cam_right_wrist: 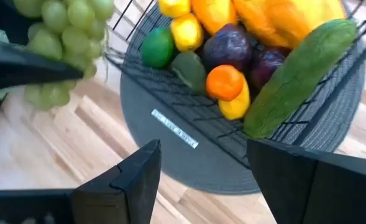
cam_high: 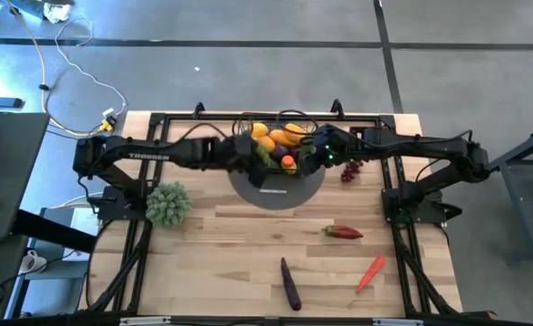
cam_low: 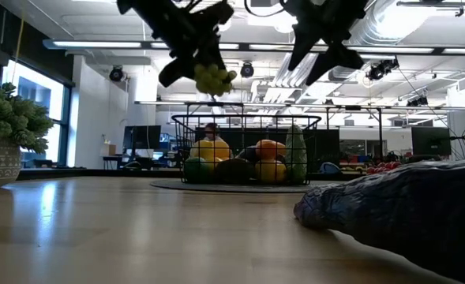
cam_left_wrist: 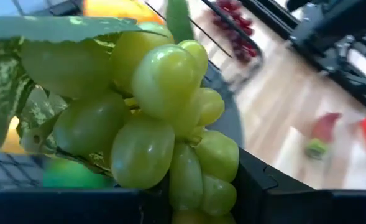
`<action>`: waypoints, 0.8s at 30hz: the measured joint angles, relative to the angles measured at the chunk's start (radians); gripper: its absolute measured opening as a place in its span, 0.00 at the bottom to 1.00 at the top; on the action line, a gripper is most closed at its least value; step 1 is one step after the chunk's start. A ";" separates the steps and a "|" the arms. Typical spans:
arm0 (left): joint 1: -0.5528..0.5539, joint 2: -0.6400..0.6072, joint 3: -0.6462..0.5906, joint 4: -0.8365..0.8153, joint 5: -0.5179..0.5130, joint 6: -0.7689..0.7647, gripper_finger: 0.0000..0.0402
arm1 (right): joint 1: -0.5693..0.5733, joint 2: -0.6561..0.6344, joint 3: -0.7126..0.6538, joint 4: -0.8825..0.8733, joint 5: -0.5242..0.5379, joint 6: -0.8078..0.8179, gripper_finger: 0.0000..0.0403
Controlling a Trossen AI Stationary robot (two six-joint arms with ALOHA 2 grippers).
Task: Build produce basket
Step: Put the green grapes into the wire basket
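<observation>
Left gripper [cam_low: 193,59] holds one green grape bunch [cam_low: 214,78].

Green grapes [cam_low: 213,78] dangle, clamped in the left gripper [cam_low: 191,57], just above the black wire basket [cam_low: 246,150], already piled with lemons, oranges and a cucumber [cam_right_wrist: 299,73], to the left of the empty, spread right gripper [cam_right_wrist: 201,180].

Open-plan lab/office: exposed ceiling ducts [cam_low: 421,31], strip lights, monitor desks [cam_low: 149,142] behind the wooden table [cam_high: 212,244], loose cables [cam_high: 67,63] on concrete floor.
</observation>
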 joint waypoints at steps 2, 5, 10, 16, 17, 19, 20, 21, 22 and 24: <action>0.042 0.000 0.000 0.000 0.005 0.047 0.23 | 0.000 0.000 0.000 0.000 0.029 0.040 0.55; 0.101 0.000 0.000 -0.001 0.010 0.110 0.23 | 0.000 0.000 0.000 -0.008 0.057 0.104 0.55; 0.171 0.008 0.000 -0.009 0.009 0.187 0.23 | 0.000 0.000 0.000 -0.051 0.063 0.199 0.55; 0.220 0.045 0.000 0.007 0.013 0.273 0.23 | 0.000 0.000 0.000 -0.128 0.064 0.277 0.55; 0.224 0.052 0.000 0.011 0.016 0.282 0.23 | 0.000 0.000 0.000 -0.139 0.064 0.285 0.55; 0.237 0.064 0.000 0.010 0.015 0.303 0.23 | 0.000 0.000 0.000 -0.151 0.064 0.305 0.55; 0.242 0.072 0.000 0.014 0.010 0.315 0.23 | 0.000 0.000 0.000 -0.156 0.063 0.307 0.55; 0.243 0.079 0.000 0.021 0.009 0.321 0.23 | 0.000 0.000 0.000 -0.159 0.063 0.307 0.55; 0.250 0.085 0.000 0.030 0.009 0.329 0.23 | 0.000 0.000 0.000 -0.163 0.063 0.306 0.55; 0.263 0.096 0.000 0.042 0.014 0.340 0.23 | 0.000 0.000 0.000 -0.172 0.063 0.305 0.55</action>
